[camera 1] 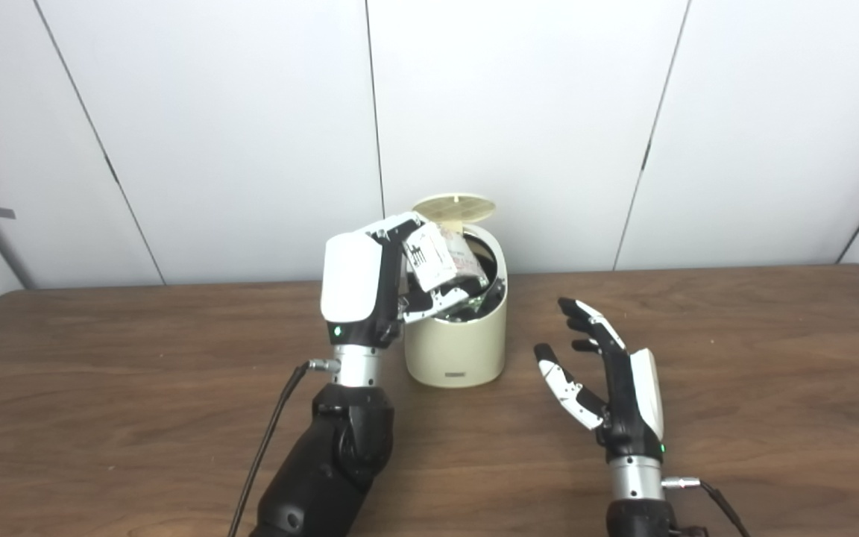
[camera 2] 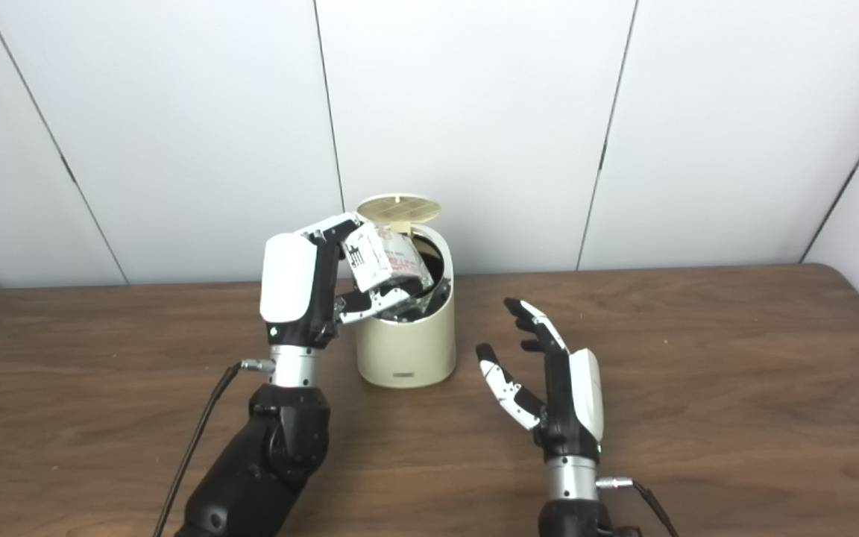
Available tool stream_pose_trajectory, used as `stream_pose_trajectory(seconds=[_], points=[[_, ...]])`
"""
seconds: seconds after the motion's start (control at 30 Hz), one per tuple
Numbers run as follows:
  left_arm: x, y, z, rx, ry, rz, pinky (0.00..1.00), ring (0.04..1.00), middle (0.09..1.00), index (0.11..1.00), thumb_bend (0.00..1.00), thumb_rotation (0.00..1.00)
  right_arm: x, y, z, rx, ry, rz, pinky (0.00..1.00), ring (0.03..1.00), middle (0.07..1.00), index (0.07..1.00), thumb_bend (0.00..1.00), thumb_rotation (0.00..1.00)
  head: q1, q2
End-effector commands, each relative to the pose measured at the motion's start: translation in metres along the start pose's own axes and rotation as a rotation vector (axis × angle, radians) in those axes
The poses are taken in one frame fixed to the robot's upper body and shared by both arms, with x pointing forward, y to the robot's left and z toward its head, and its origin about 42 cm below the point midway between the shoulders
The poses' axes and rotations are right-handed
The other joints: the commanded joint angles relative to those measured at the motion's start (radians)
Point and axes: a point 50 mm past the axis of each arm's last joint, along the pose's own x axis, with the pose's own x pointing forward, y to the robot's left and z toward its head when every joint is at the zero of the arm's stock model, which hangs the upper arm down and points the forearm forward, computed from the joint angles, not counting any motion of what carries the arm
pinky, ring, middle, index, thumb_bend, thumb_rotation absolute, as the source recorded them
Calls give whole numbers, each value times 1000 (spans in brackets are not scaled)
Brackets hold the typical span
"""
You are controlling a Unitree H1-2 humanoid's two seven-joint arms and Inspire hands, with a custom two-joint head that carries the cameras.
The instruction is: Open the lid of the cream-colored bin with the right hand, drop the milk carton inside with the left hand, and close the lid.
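The cream-colored bin stands at the middle back of the wooden table, its round lid tipped up open behind the mouth. My left hand is raised at the bin's left rim and is shut on the white milk carton, which is tilted over the open mouth. It shows the same way in the right eye view. My right hand is open and empty, held up over the table to the right of the bin, apart from it.
The wooden table stretches left and right of the bin. White wall panels stand right behind the bin. A black cable runs along my left forearm.
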Motion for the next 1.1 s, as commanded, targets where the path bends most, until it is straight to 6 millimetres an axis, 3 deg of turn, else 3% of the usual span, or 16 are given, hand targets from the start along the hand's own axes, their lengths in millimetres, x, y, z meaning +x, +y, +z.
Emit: stream_pose_trajectory(seconds=[0.0, 0.53, 1.07], points=[[30, 11, 21, -39, -73, 77, 341, 407, 465, 496, 521, 0, -17, 9, -7, 13, 33, 21, 680, 784, 801, 781, 201, 486, 0, 1], [37, 19, 23, -107, -38, 63, 351, 409, 478, 483, 522, 0, -15, 11, -8, 4, 36, 30, 686, 789, 807, 789, 206, 509, 4, -2], [31, 10, 5, 170, -217, 58, 420, 420, 457, 508, 520, 0, -17, 14, -7, 20, 29, 19, 682, 784, 800, 786, 211, 506, -9, 0]])
